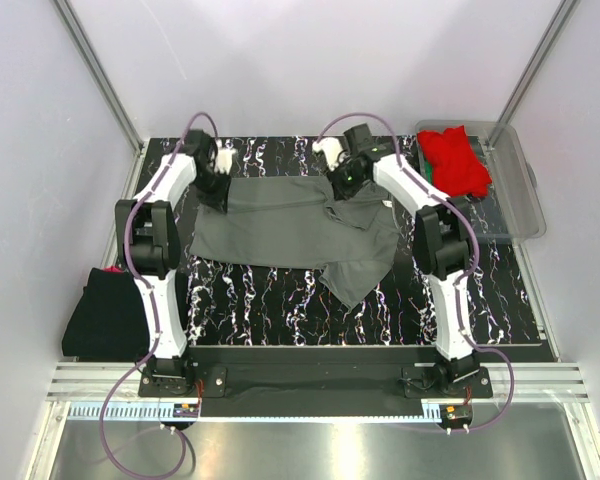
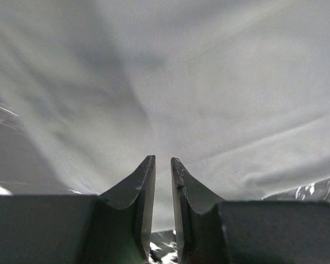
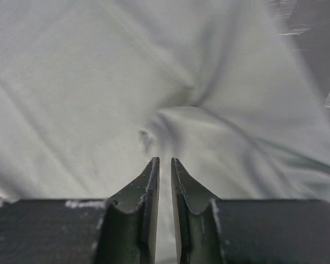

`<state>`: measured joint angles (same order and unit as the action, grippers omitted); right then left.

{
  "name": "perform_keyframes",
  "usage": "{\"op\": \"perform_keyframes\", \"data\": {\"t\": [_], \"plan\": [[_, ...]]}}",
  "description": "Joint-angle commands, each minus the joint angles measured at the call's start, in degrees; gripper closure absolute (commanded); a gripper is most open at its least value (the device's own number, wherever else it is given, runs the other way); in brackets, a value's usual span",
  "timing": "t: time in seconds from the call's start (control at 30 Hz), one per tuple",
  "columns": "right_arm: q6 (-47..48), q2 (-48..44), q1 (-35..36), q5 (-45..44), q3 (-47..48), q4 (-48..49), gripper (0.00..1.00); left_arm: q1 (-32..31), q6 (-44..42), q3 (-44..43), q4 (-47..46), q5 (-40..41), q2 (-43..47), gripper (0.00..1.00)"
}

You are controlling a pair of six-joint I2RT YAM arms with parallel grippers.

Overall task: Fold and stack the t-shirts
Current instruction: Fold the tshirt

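Grey t-shirt [image 1: 280,232], soft and limp, would sag if lifted; grip its top-of-frame edge. Left claw [image 2: 163,162] is opening; right claw [image 3: 165,160] sits nearly closed, hold unclear.

The grey t-shirt [image 1: 280,225] is matt, finely woven cloth. The table top [image 1: 280,310] is glossy black with white veining. The far-right tub [image 1: 515,200] is clear, smooth plastic.
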<state>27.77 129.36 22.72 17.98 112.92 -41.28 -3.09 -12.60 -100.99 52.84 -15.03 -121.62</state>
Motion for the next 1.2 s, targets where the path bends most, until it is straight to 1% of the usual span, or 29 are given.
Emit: {"op": "perform_keyframes", "data": {"t": [0.0, 0.03, 0.1, 0.13, 0.27, 0.33, 0.43, 0.67, 0.83, 0.87, 0.93, 1.03, 1.17], "plan": [[0.71, -4.56, -3.64, -1.98, 3.96, 1.90, 0.79, 0.37, -2.60, -9.64, 2.08, -0.89, -3.77, 0.77], [0.62, -3.95, -4.69, -2.24, 4.49, 2.16, 0.79, 0.54, -2.87, -13.75, 2.53, 0.86, -5.10, 0.77], [0.62, -1.49, -7.42, -3.21, 6.07, 2.43, 0.79, 0.81, -2.87, -17.99, 3.58, 2.54, -8.09, 0.77], [0.53, -0.52, -8.21, -3.65, 6.52, 2.95, 0.79, 0.98, -2.96, -21.76, 4.63, 3.94, -11.06, 0.77], [0.70, 4.48, -12.16, -5.40, 8.45, 4.01, 0.80, 1.07, -4.01, -26.62, 4.64, 7.81, -16.18, 0.77], [1.32, 5.72, -12.96, -6.20, 8.80, 4.63, 0.80, 1.07, -4.71, -28.37, 4.73, 9.74, -18.38, 0.76], [2.20, 7.48, -14.11, -6.55, 9.68, 4.98, 0.81, 1.25, -5.42, -30.14, 5.25, 10.98, -20.49, 0.76], [2.82, 10.56, -14.28, -7.51, 10.83, 4.80, 0.82, 1.60, -6.56, -31.20, 5.52, 12.65, -23.04, 0.76], [4.22, 12.49, -14.37, -11.55, 10.82, 4.89, 0.83, 1.69, -7.52, -32.34, 5.43, 14.84, -24.18, 0.76], [4.48, 13.37, -14.81, -12.78, 11.61, 4.89, 0.83, 1.69, -7.87, -32.78, 5.52, 14.85, -24.54, 0.76], [4.40, 14.51, -15.42, -13.67, 12.84, 4.89, 0.83, 1.86, -9.10, -34.79, 5.43, 19.22, -25.85, 0.76], [4.49, 17.24, -16.39, -15.34, 16.18, 4.89, 0.84, 2.04, -11.30, -37.60, 4.99, 22.22, -27.96, 0.76], [5.10, 19.70, -16.66, -15.34, 19.87, 4.98, 0.84, 2.04, -12.97, -38.58, 2.54, 23.38, -28.85, 0.76]]}}
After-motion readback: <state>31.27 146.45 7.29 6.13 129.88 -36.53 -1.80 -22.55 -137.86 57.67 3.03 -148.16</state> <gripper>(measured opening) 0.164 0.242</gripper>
